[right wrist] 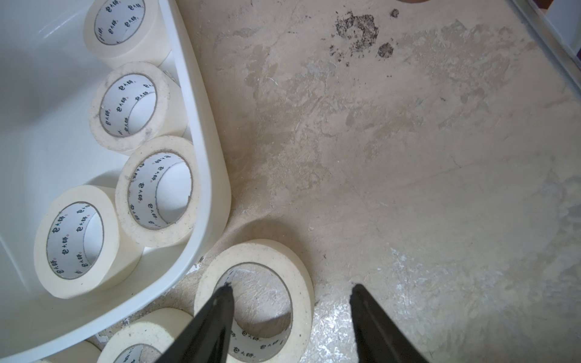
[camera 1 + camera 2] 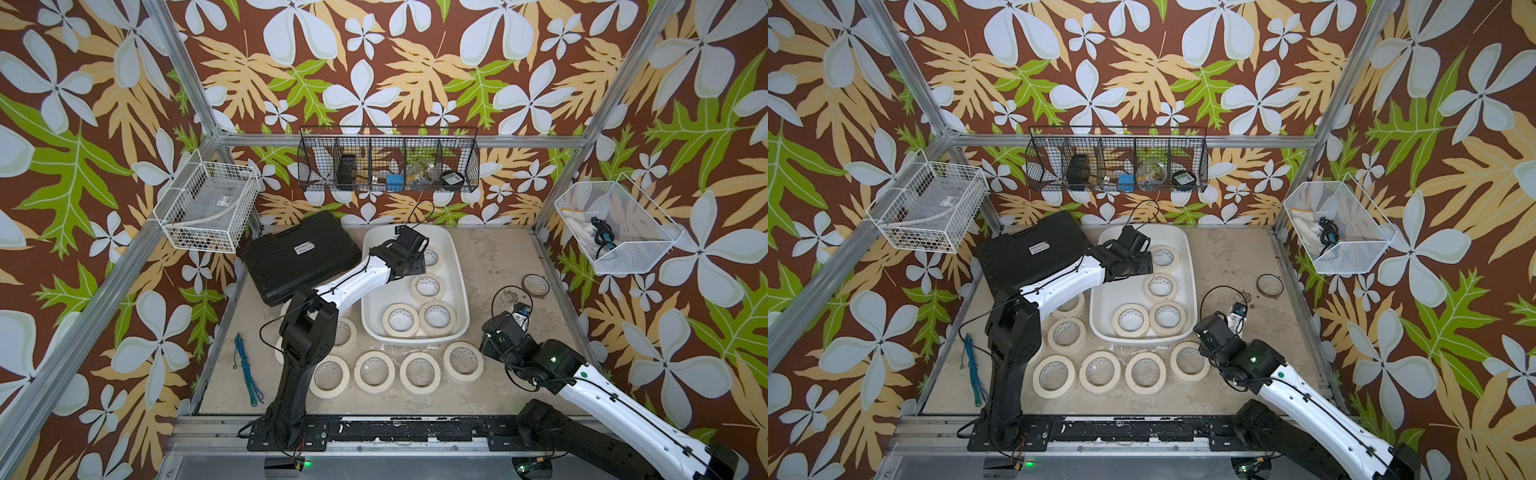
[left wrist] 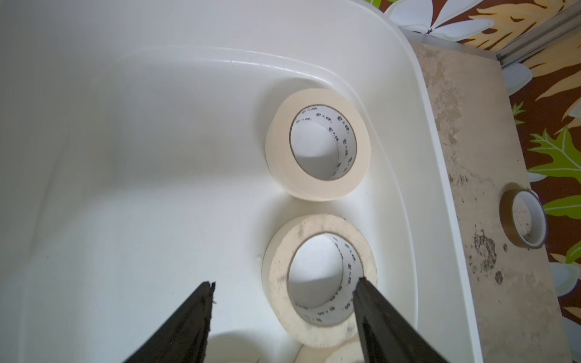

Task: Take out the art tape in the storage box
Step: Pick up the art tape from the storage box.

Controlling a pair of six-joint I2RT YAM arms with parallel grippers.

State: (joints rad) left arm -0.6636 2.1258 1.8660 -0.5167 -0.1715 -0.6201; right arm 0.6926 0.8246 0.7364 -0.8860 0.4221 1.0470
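Observation:
The storage box (image 2: 464, 291) is a white tub at mid-table. Several cream art tape rolls lie flat in it, such as one by the right wall (image 2: 415, 279) and one at the front (image 2: 388, 329). More rolls lie on the table in front (image 2: 358, 380). In the left wrist view my left gripper (image 3: 285, 282) is open over the box floor (image 3: 125, 141). It hangs above one roll (image 3: 275, 270), with another roll (image 3: 276, 151) beyond. My right gripper (image 1: 291, 286) is open above a roll on the table (image 1: 301, 276), holding nothing. One finger hangs over that roll's hole and the other over the bare table.
A black hard case (image 2: 299, 257) lies left of the box. A thin brown ring (image 2: 535, 276) sits on the table at the right, and a blue cord (image 2: 247, 374) at the front left. Wire baskets hang on the left (image 2: 203, 208), back (image 2: 386, 162) and right (image 2: 615, 232) walls.

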